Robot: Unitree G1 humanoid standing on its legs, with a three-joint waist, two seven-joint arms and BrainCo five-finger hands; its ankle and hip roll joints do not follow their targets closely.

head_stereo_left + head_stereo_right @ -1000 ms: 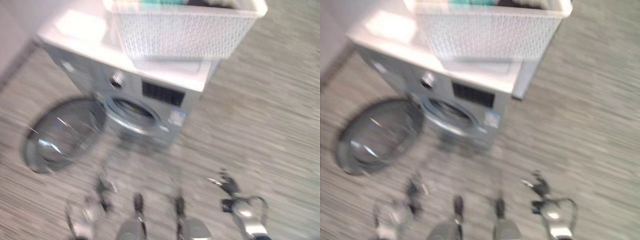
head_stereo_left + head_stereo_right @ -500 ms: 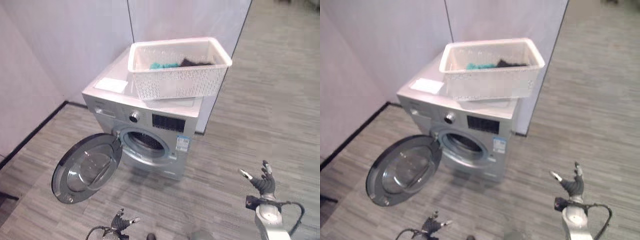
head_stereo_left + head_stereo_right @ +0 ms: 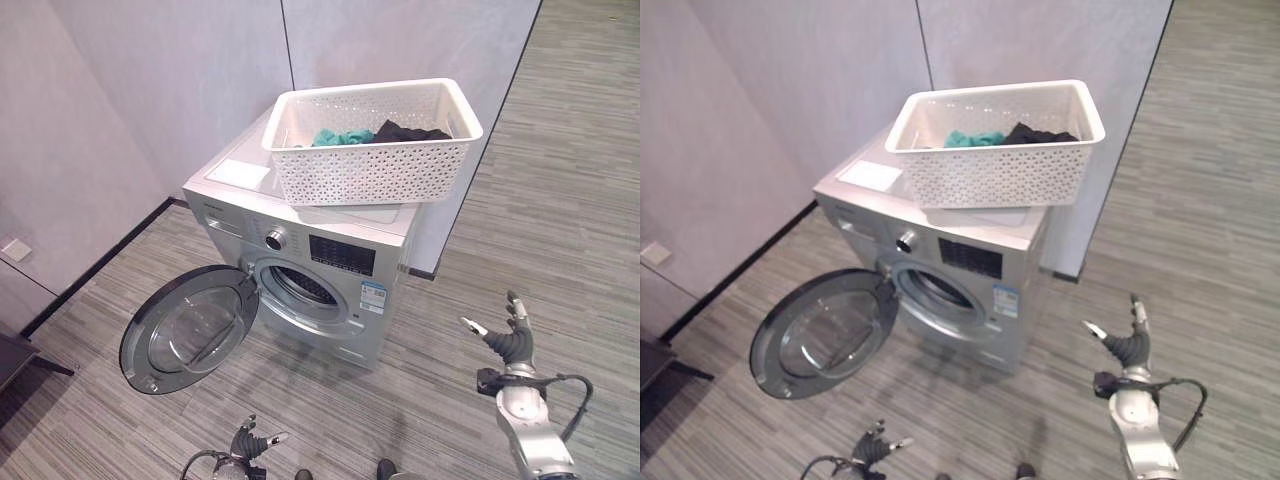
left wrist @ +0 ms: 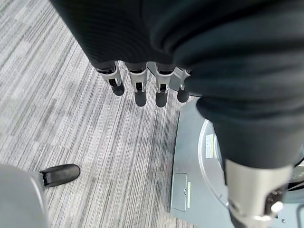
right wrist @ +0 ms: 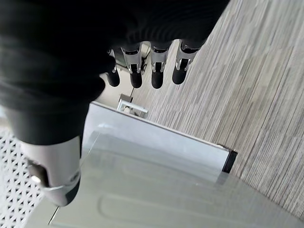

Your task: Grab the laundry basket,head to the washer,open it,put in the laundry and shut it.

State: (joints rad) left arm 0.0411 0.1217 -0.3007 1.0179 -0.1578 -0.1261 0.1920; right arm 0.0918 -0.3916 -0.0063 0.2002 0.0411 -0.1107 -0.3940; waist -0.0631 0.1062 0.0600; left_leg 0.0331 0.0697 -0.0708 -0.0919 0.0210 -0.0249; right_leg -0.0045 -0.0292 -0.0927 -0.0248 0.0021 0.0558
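On top of the washer [image 3: 330,270] sits the basket [image 3: 375,140] of laundry [image 3: 375,133], door [image 3: 190,328] open, my left hand [image 3: 252,442] and right hand [image 3: 508,338] slack and empty, so next I reach up for the clothes.

head cameras high, facing washer [image 3: 330,270]

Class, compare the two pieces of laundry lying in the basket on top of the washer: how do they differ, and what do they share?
The teal garment is bright, the black garment dark. The teal one lies near the middle of the white laundry basket, the black one beside it towards the robot's right. Both lie crumpled at the basket's far wall, and neither hand touches them.
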